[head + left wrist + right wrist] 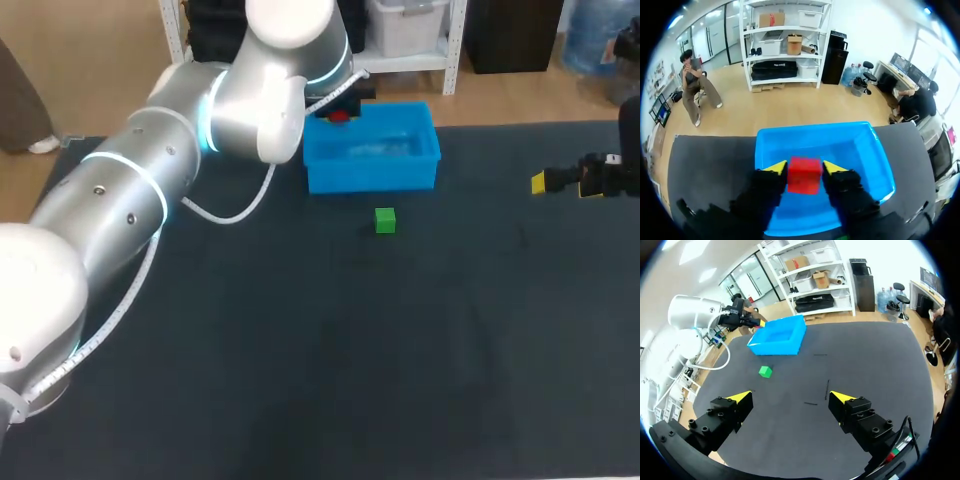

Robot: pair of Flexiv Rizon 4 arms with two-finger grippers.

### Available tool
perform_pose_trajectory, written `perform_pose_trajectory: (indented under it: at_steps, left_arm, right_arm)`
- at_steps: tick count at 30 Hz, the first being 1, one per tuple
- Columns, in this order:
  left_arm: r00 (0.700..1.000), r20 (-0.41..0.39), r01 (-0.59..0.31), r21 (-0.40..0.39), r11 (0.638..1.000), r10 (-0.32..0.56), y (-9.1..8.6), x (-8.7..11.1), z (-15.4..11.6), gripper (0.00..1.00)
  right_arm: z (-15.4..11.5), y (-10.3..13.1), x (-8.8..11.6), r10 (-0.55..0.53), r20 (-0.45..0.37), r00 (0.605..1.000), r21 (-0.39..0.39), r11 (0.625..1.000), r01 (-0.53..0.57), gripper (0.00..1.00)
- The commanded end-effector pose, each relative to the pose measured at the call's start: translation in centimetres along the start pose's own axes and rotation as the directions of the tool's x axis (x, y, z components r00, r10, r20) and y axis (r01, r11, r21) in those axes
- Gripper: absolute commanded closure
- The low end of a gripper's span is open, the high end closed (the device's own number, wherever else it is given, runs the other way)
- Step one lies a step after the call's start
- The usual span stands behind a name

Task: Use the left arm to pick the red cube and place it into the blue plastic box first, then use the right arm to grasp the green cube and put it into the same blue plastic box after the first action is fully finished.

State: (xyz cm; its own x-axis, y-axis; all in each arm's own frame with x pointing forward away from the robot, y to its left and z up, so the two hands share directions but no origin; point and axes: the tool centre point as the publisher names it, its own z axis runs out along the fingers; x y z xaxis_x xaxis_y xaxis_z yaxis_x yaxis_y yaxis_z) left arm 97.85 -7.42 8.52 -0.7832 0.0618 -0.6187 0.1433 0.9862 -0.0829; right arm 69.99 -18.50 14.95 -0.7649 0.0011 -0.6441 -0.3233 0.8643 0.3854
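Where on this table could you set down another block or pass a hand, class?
The widest bare stretch of table runs from the green cube to the near edge. Another lies between the blue plastic box and the right claw. It is crowded over the box's corner, where the left claw holds the red cube.

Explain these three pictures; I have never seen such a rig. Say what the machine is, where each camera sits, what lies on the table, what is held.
A robot with two arms works at a dark table. One picture looks down from above and behind; the other two come from each wrist. The left gripper holds the red cube over the blue plastic box. The green cube lies on the table, outside the box. The right gripper is open and empty.
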Motion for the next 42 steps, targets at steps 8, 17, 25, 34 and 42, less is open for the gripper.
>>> perform_pose_trajectory:
  at_steps: [8, 17, 25, 34, 42]
  left_arm:
    - [0.954, -0.301, -0.014, -0.002, 1.000, 0.012, -0.4, -2.3, 1.4, 0.00]
    - [0.955, -0.295, -0.020, 0.000, 1.000, 0.019, -0.7, -2.5, 0.8, 0.00]
    - [0.959, -0.281, -0.030, 0.006, 1.000, 0.030, -0.5, -2.9, -0.1, 0.00]
    - [0.965, -0.252, -0.078, 0.010, 0.997, 0.078, 0.2, -2.8, -2.0, 0.00]
    - [0.967, -0.229, -0.103, 0.048, 0.994, 0.111, 0.8, -2.0, -3.8, 0.00]
  right_arm:
    - [0.0, 0.0, 0.0, 0.000, -0.001, 1.000, 0.000, 1.000, 0.000, 0.00]
    - [0.0, 0.0, 0.0, 0.000, -0.001, 1.000, 0.000, 1.000, 0.000, 0.00]
    - [0.0, 0.0, 0.0, 0.000, -0.001, 1.000, 0.000, 1.000, 0.000, 0.00]
    - [0.0, 0.0, 0.0, 0.000, -0.001, 1.000, 0.000, 1.000, 0.000, 0.00]
    - [0.0, 0.0, 0.0, 0.000, -0.001, 1.000, 0.000, 1.000, 0.000, 0.00]
